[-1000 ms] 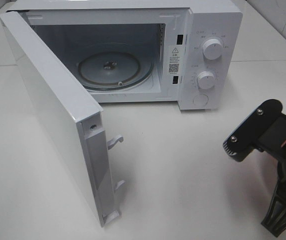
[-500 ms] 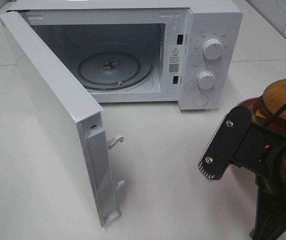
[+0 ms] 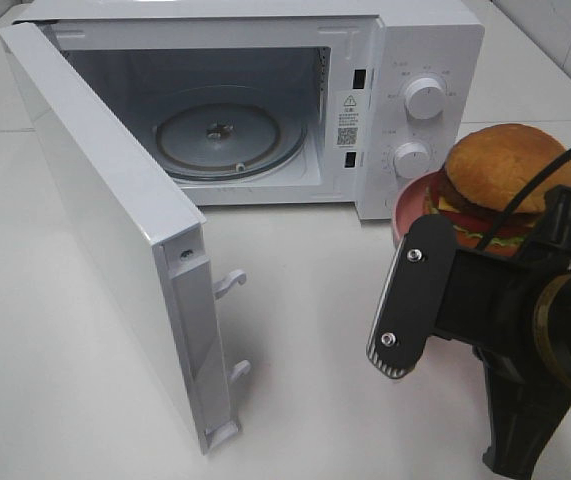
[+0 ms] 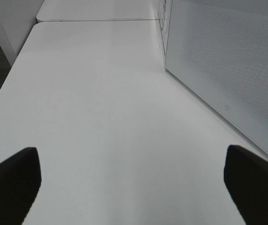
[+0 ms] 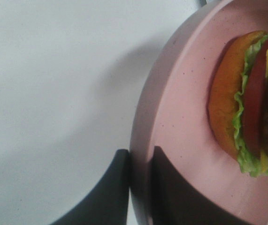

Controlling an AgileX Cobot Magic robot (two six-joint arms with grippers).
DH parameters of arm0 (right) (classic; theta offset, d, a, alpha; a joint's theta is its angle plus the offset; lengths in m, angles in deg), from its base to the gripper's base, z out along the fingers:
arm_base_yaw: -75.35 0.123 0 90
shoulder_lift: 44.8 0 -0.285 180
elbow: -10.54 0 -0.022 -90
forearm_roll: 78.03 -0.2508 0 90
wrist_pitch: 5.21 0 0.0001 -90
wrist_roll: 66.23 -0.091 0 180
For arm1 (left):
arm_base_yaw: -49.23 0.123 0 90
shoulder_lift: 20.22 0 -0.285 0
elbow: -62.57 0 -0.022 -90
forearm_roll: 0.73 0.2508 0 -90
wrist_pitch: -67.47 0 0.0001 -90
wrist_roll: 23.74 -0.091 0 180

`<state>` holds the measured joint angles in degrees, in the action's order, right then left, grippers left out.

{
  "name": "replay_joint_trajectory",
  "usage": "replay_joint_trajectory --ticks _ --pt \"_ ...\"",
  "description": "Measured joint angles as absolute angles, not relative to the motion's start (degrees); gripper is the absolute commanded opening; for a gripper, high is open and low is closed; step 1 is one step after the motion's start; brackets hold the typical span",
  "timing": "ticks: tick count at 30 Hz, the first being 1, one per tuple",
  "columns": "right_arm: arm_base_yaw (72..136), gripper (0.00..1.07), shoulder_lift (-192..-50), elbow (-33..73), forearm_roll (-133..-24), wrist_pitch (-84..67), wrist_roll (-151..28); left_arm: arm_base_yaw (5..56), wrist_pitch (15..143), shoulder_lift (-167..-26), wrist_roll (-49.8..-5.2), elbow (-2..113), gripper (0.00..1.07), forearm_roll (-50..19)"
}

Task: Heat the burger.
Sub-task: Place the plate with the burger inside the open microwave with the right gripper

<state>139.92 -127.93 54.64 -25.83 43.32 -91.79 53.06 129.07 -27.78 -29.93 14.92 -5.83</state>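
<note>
With your right gripper [image 5: 141, 192] clamped only on the pink plate [image 5: 180, 117]'s rim and left gripper [image 4: 133, 183] gaping empty, any tilt could slide the burger [image 3: 505, 165] off.

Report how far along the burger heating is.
Done: the microwave door stands open, glass turntable bare. In hand: the right gripper is shut on the rim of the pink plate, the burger on it, near the dials. Left: plate onto the turntable, door closed, dials set.
</note>
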Motion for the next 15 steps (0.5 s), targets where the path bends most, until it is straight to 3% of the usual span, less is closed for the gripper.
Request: replay_joint_trajectory --ticks 15 --pt "139.9 0.05 -127.9 54.6 -25.3 32.5 -74.6 53.1 129.1 -27.8 -29.9 14.9 0.98 -5.8"
